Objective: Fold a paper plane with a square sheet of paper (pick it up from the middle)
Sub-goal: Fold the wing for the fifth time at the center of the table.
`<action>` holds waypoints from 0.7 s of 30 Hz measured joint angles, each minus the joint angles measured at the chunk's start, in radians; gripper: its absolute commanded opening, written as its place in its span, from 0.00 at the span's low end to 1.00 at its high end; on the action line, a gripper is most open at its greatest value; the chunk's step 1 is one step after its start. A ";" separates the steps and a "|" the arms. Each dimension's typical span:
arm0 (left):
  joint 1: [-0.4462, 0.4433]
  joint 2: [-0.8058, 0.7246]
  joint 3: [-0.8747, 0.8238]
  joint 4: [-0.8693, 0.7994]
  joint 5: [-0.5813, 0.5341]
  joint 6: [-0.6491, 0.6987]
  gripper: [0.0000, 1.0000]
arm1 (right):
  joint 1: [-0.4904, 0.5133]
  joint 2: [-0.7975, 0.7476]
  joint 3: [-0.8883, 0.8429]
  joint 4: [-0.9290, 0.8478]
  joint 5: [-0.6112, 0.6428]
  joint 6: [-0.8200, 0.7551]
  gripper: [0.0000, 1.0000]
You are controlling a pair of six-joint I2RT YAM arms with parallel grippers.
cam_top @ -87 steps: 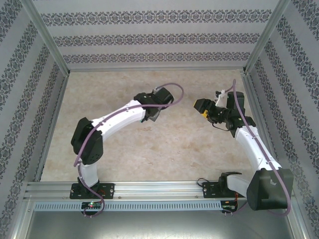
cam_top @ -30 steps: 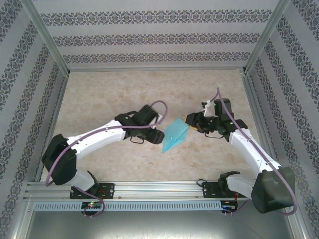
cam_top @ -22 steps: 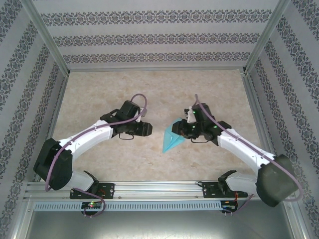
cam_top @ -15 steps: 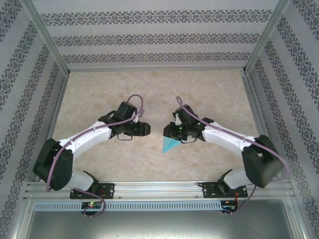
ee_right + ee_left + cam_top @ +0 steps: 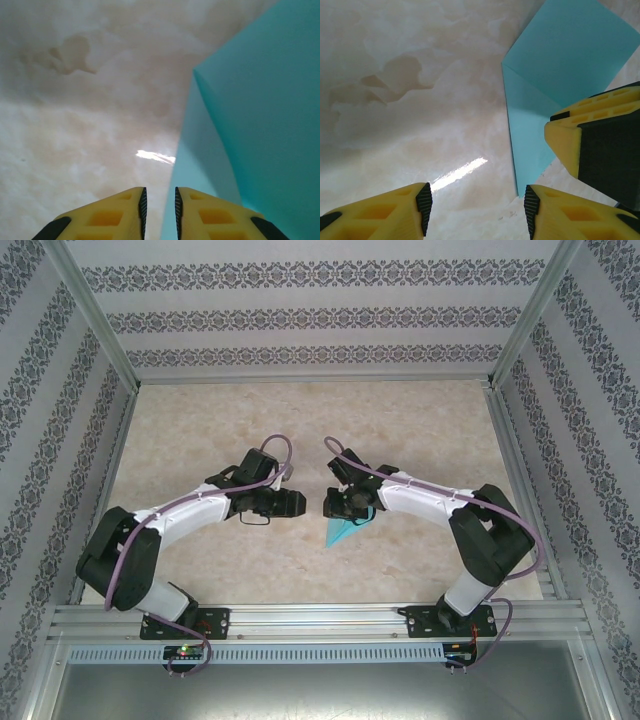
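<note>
The paper plane (image 5: 342,531) lies at the middle of the worktop (image 5: 400,420)
Your right end effector (image 5: 160,202) is part open over the light-cyan dart, whose tip points near and left; your left end effector (image 5: 476,207) hangs released just to its left, jaws apart, grasping nothing.

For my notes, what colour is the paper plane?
Light cyan paper plane, clearest in left wrist view.

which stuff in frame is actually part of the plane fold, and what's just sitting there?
Job:
- part-folded cyan paper
- right claw, over the paper
- left claw, open beside it

Just there:
- marble tabletop
- patterned walls
- aluminium frame
</note>
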 measured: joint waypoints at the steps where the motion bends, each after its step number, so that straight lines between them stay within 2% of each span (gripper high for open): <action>1: -0.002 0.007 0.000 0.005 0.002 -0.002 0.54 | 0.000 0.000 0.000 -0.012 0.007 -0.004 0.23; 14: -0.088 0.131 0.095 0.024 0.008 -0.014 0.51 | -0.031 -0.042 -0.068 -0.069 0.047 -0.032 0.21; 21: -0.173 0.231 0.177 0.026 0.001 -0.017 0.39 | -0.058 -0.060 -0.131 -0.058 0.047 -0.032 0.18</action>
